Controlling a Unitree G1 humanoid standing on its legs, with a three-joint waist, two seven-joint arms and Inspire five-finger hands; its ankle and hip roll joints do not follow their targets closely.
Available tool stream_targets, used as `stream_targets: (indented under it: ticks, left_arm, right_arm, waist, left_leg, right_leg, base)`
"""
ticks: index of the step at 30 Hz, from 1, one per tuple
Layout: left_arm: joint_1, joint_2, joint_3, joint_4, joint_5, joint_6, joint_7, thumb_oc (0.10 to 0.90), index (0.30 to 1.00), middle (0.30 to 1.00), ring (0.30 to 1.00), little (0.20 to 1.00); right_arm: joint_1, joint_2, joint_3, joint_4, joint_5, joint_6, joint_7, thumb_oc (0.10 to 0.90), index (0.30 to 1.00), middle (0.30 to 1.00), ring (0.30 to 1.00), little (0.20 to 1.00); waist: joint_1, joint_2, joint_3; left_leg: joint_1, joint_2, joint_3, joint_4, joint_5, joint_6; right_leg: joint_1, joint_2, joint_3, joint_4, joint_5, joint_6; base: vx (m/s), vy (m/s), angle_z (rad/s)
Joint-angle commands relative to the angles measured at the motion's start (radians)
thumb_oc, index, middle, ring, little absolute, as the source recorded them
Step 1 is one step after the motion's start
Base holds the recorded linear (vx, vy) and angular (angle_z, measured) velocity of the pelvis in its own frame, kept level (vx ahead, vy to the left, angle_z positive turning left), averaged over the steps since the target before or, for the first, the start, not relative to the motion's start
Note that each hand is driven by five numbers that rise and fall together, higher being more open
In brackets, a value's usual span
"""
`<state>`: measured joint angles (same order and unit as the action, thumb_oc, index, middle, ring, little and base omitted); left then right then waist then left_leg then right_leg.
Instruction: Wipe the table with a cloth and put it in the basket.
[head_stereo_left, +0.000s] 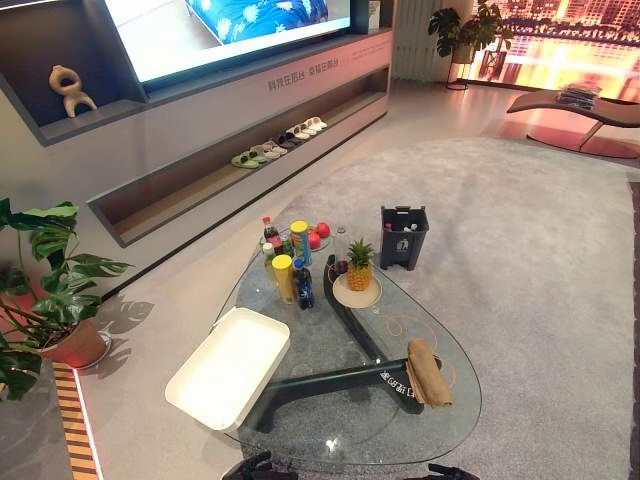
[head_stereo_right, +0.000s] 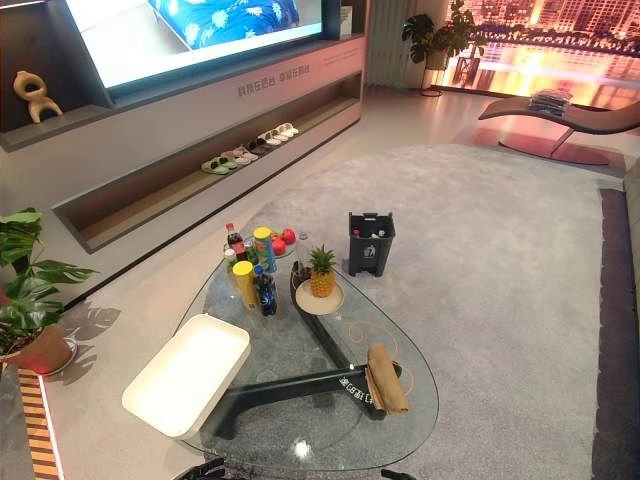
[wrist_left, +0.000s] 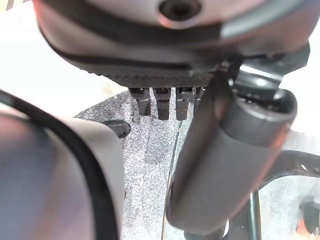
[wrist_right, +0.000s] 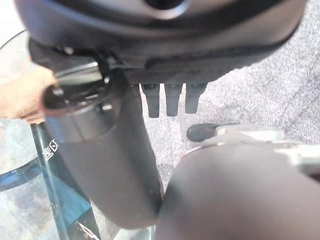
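Note:
A tan folded cloth (head_stereo_left: 428, 373) lies on the right side of the oval glass table (head_stereo_left: 330, 440), near its edge. A white rectangular basket (head_stereo_left: 230, 365) sits on the table's left side, overhanging the rim. My left hand (wrist_left: 150, 50) hangs low by the table's near edge, its fingers (wrist_left: 157, 102) straight and holding nothing, with grey carpet past them. My right hand (wrist_right: 175, 40) hangs the same way, open and empty, and the cloth (wrist_right: 22, 95) shows beside its thumb (wrist_right: 105, 165) on the glass.
At the table's far end stand several bottles and cans (head_stereo_left: 290, 270), red apples (head_stereo_left: 318, 236) and a pineapple on a plate (head_stereo_left: 358, 270). A dark bin (head_stereo_left: 403, 236) stands on the carpet beyond. A potted plant (head_stereo_left: 45, 300) is at the left.

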<state>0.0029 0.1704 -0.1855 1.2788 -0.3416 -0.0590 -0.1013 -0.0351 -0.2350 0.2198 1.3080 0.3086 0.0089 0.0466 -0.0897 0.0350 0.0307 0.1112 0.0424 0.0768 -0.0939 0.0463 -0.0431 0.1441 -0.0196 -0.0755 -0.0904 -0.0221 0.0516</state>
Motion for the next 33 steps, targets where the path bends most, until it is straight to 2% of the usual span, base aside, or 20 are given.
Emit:
stream_targets:
  ticks: [1,5,8,11,12,14,15,16,19,26,32,33]
  left_arm:
    - [-0.092,-0.011,0.002,0.058,0.015,-0.007,0.006,0.800,0.900,0.900,0.900,0.900]
    - [-0.100,-0.002,-0.006,0.029,0.015,0.023,0.036,0.800,0.900,0.900,0.900,0.900]
    - [-0.109,0.015,-0.023,-0.034,-0.006,0.064,0.069,0.800,0.900,0.900,0.900,0.900]
    - [-0.105,0.025,-0.038,-0.122,-0.030,0.103,0.106,0.800,0.900,0.900,0.900,0.900]
    - [-0.104,0.026,-0.039,-0.125,-0.030,0.105,0.107,0.800,0.900,0.900,0.900,0.900]
    - [-0.097,0.036,-0.040,-0.214,-0.055,0.131,0.138,0.800,0.900,0.900,0.900,0.900]
    - [-0.096,0.036,-0.041,-0.214,-0.055,0.131,0.138,0.800,0.900,0.900,0.900,0.900]
    - [-0.098,0.036,-0.042,-0.247,-0.070,0.127,0.158,0.800,0.900,0.900,0.900,0.900]
    - [-0.130,0.030,-0.048,-0.290,-0.100,0.106,0.191,0.800,0.900,0.900,0.900,0.900]
    - [-0.223,0.001,-0.083,-0.313,-0.165,0.080,0.250,0.800,0.900,0.900,0.900,0.900]
    - [-0.309,-0.032,-0.101,-0.277,-0.223,0.048,0.292,0.800,0.900,0.900,0.900,0.900]
    - [-0.326,-0.037,-0.099,-0.272,-0.302,0.078,0.254,0.800,0.900,0.900,0.900,0.900]
  right_arm:
    - [-0.048,-0.017,0.045,0.034,-0.024,-0.069,-0.048,0.800,0.900,0.900,0.900,0.900]
    - [-0.064,-0.029,0.068,-0.055,-0.015,-0.093,-0.097,0.800,0.900,0.900,0.900,0.900]
    - [-0.078,-0.058,0.092,-0.209,0.000,-0.094,-0.181,0.800,0.900,0.900,0.900,0.900]
    - [-0.072,-0.102,0.100,-0.458,-0.005,-0.028,-0.304,0.800,0.900,0.900,0.900,0.900]
    - [-0.071,-0.104,0.099,-0.467,-0.007,-0.027,-0.308,0.800,0.900,0.900,0.900,0.900]
    - [-0.058,-0.144,0.083,-0.694,-0.055,0.010,-0.420,0.800,0.900,0.900,0.900,0.900]
    - [-0.057,-0.144,0.083,-0.695,-0.056,0.011,-0.420,0.800,0.900,0.900,0.900,0.900]
    - [-0.055,-0.159,0.065,-0.781,-0.094,-0.009,-0.477,0.800,0.900,0.900,0.900,0.900]
    - [-0.081,-0.190,0.025,-0.906,-0.153,-0.037,-0.549,0.800,0.900,0.900,0.900,0.900]
    - [-0.193,-0.249,-0.006,-1.011,-0.219,-0.106,-0.680,0.800,0.900,0.900,0.900,0.900]
    - [-0.327,-0.270,0.008,-1.056,-0.247,-0.088,-0.804,0.800,0.900,0.900,0.900,0.900]
    - [-0.354,-0.275,0.010,-1.067,-0.252,-0.077,-0.823,0.800,0.900,0.900,0.900,0.900]
  waist:
    - [-0.008,-0.003,0.033]
    - [-0.007,-0.008,0.053]
    - [-0.010,-0.010,0.085]
    - [-0.020,-0.004,0.121]
    - [-0.021,-0.004,0.121]
    - [-0.035,0.005,0.164]
    - [-0.035,0.005,0.162]
    - [-0.043,0.010,0.191]
    - [-0.056,0.020,0.257]
    - [-0.078,0.056,0.355]
    - [-0.101,0.074,0.427]
    - [-0.106,0.078,0.445]
  left_leg:
    - [-0.002,-0.044,0.013,0.019,-0.105,0.022]
    - [-0.023,-0.042,0.013,0.043,-0.108,0.019]
    - [-0.068,-0.040,0.006,0.070,-0.103,0.019]
    - [-0.123,-0.039,-0.002,0.096,-0.098,0.024]
    - [-0.125,-0.039,-0.002,0.097,-0.098,0.024]
    - [-0.189,-0.041,-0.006,0.135,-0.096,0.027]
    - [-0.191,-0.041,-0.006,0.136,-0.096,0.027]
    - [-0.241,-0.043,-0.007,0.170,-0.095,0.032]
    - [-0.365,-0.049,-0.013,0.253,-0.094,0.042]
    - [-0.545,-0.059,-0.020,0.353,-0.084,0.039]
    - [-0.634,-0.062,-0.008,0.394,-0.070,0.031]
    - [-0.655,-0.063,-0.004,0.407,-0.068,0.030]
  right_leg:
    - [-0.058,-0.053,-0.041,0.058,-0.017,0.072]
    - [-0.080,-0.058,-0.040,0.073,-0.015,0.074]
    - [-0.127,-0.063,-0.039,0.105,-0.014,0.071]
    - [-0.188,-0.070,-0.043,0.147,-0.018,0.064]
    - [-0.190,-0.070,-0.043,0.149,-0.018,0.063]
    - [-0.256,-0.082,-0.047,0.196,-0.026,0.055]
    - [-0.258,-0.083,-0.047,0.197,-0.027,0.055]
    - [-0.311,-0.090,-0.047,0.241,-0.033,0.047]
    - [-0.444,-0.108,-0.039,0.345,-0.045,0.033]
    - [-0.621,-0.113,-0.016,0.447,-0.053,0.012]
    - [-0.711,-0.111,-0.004,0.483,-0.050,-0.001]
    - [-0.734,-0.111,0.001,0.496,-0.051,-0.003]
  base:
    - [0.06,-0.010,0.00]
    - [0.02,-0.007,0.00]
    - [-0.03,-0.007,-0.04]
    - [-0.06,0.016,-0.02]
    - [-0.10,0.042,0.00]
    - [-0.13,0.057,-0.01]
    - [-0.18,0.070,-0.01]
    - [-0.15,0.054,-0.01]
    - [-0.26,0.091,-0.01]
    - [-0.14,0.094,0.01]
    - [-0.06,0.102,-0.05]
    - [-0.03,0.094,-0.17]
